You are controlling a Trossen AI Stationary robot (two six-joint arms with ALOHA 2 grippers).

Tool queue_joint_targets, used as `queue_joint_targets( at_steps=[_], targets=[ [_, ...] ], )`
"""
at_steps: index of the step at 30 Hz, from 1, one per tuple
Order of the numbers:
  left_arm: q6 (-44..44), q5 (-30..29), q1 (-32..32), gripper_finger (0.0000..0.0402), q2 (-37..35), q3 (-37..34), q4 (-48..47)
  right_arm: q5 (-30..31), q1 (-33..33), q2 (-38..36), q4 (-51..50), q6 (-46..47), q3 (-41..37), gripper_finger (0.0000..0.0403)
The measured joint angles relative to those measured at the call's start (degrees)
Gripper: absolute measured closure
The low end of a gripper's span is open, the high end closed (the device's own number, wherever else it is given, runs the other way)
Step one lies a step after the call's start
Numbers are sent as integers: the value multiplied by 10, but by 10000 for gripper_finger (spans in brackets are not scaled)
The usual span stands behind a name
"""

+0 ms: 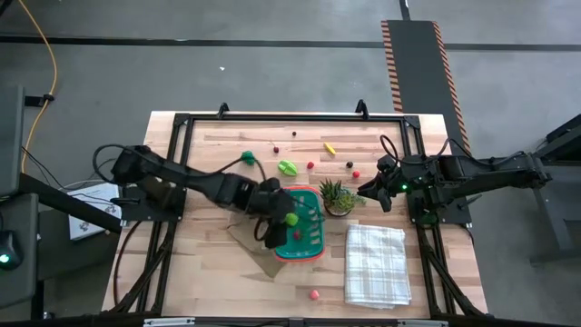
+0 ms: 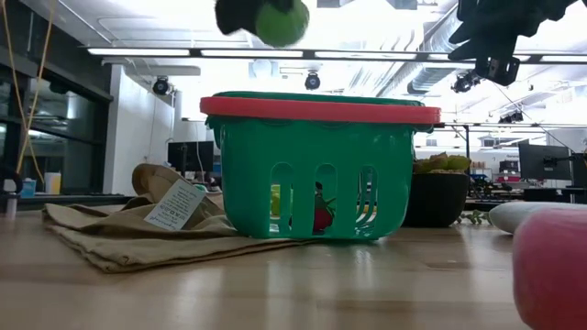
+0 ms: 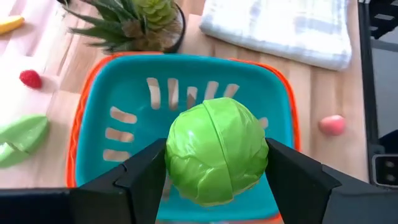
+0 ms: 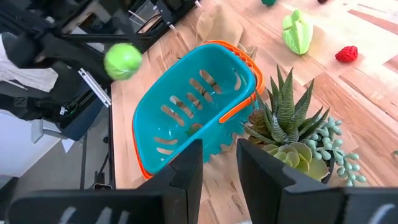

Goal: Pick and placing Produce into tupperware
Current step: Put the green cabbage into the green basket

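Produce count as we see it: 1 green cabbage ball (image 3: 216,151) clamped between the left gripper (image 1: 289,218) fingers, held in the air over the teal tupperware (image 1: 302,247), arm reaching in from the left. We count 1 tupperware, mid-table, beside 1 potted plant (image 1: 337,196) and 1 checked cloth (image 1: 376,263). Right gripper (image 1: 379,190) hovers past the plant, empty, fingers a narrow gap apart. Loose on the table: 1 leafy green piece (image 1: 287,167), 1 yellow piece (image 1: 329,147). Bag tag (image 2: 174,203) writing unreadable.
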Motion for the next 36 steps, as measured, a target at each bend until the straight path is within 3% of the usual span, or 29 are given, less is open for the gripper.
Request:
queue_joint_targets(
  at_steps=[9, 18, 36],
  targets=[
    [47, 46, 48, 165, 61, 0, 23, 0, 0, 0, 3, 4, 0, 313],
    [67, 52, 47, 165, 120, 0, 22, 0, 0, 0, 4, 4, 0, 313],
    [89, 42, 55, 159, 128, 0, 24, 15, 0, 0, 4, 0, 0, 313]
  ],
)
